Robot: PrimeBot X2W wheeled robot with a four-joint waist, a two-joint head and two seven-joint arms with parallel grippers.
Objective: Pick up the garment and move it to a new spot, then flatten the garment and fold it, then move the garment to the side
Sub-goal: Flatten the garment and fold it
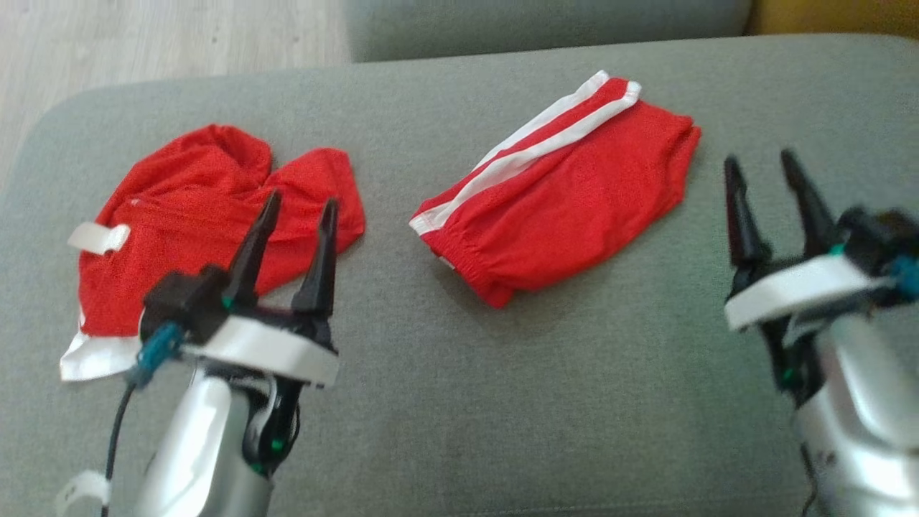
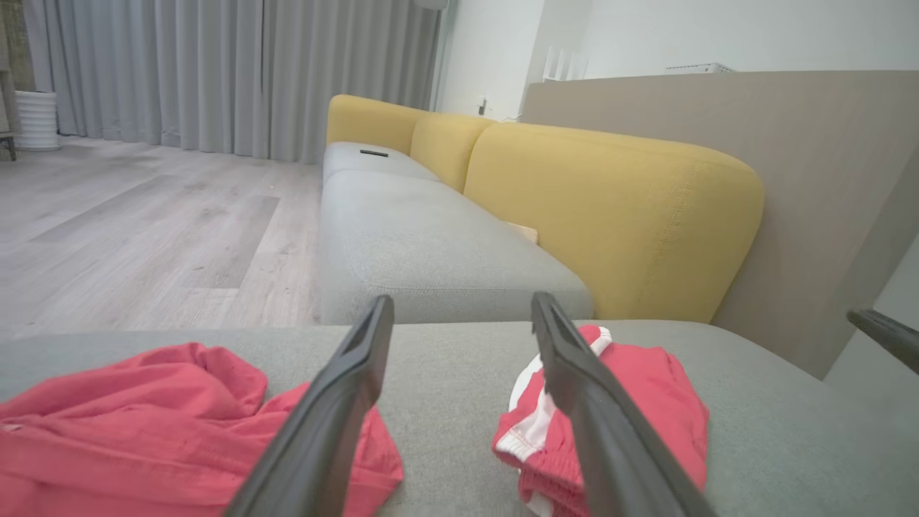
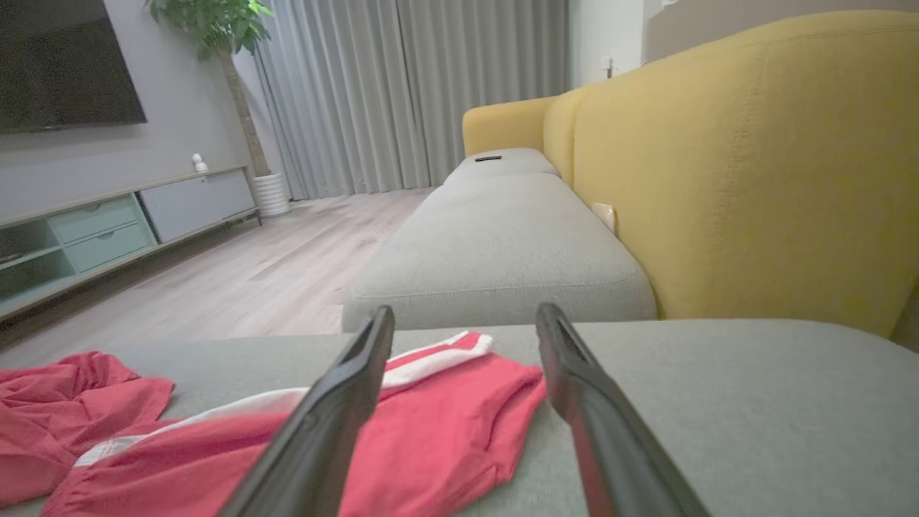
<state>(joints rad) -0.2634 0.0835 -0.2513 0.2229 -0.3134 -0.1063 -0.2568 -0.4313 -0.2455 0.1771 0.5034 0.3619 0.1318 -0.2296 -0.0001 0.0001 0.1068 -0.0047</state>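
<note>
Garment [image 1: 179, 208] crumpled, partly behind left gripper [image 1: 302, 199]; right gripper [image 1: 759, 158] blurred; both spread, empty.

Soft, even daylight; head view slightly blurred

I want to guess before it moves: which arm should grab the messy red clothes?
Probably the left arm. The left tool is open right by the crumpled red garment. The right tool, also open, is on the far side of the folded striped garment.
</note>
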